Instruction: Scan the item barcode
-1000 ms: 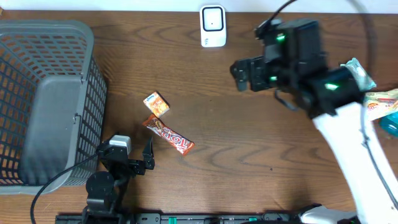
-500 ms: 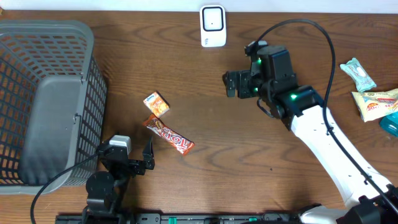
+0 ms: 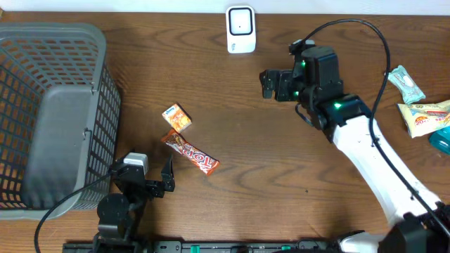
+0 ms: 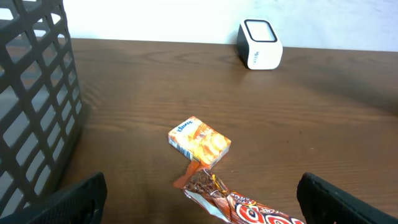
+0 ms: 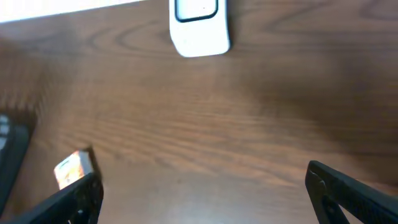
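A white barcode scanner point(image 3: 240, 28) stands at the table's far edge; it also shows in the left wrist view point(image 4: 260, 43) and the right wrist view point(image 5: 200, 28). A small orange box point(image 3: 177, 117) point(image 4: 199, 142) point(image 5: 73, 167) lies mid-left, with a red-orange candy bar point(image 3: 192, 154) point(image 4: 249, 208) just in front of it. My left gripper point(image 3: 142, 173) point(image 4: 202, 205) hangs open above the table near the front edge, the bar lying lower on the table without touching its wide-apart fingers. Open and empty, my right gripper point(image 3: 268, 83) point(image 5: 205, 199) hovers right of the scanner, pointing left.
A grey mesh basket point(image 3: 49, 112) point(image 4: 37, 93) fills the left side. Snack packets point(image 3: 406, 83) point(image 3: 429, 116) and a teal item point(image 3: 441, 140) lie at the right edge. The right arm's white link point(image 3: 380, 169) crosses the right half of the table.
The right arm swung left from the snack packets toward the table's middle, then drew back slightly right and down. The left arm and the items have not moved.
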`<state>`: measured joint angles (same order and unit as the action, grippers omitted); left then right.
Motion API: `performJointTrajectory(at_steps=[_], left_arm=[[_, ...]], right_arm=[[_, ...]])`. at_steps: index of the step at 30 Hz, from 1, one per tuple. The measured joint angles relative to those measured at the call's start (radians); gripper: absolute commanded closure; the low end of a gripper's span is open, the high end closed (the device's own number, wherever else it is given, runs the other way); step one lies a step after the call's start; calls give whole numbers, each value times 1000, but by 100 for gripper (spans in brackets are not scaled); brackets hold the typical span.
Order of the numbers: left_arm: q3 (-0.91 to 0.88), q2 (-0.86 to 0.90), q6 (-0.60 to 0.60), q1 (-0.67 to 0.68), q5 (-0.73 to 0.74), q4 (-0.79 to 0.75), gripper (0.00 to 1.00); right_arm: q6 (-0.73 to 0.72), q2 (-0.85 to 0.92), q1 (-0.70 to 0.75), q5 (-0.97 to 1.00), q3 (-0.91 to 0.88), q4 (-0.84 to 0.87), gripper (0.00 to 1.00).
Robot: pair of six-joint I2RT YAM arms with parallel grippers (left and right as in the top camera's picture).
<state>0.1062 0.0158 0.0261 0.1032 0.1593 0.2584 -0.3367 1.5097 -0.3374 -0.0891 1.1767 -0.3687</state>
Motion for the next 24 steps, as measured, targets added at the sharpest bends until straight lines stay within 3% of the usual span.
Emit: performJointTrajectory(at_steps=[9,24], left_arm=[[0,0,0,0,0,0,2],[0,0,0,0,0,0,2]], right_arm=[[-50,216,6,-45,-1,98,1],[-77,304,-28,-165,-2,373,1]])
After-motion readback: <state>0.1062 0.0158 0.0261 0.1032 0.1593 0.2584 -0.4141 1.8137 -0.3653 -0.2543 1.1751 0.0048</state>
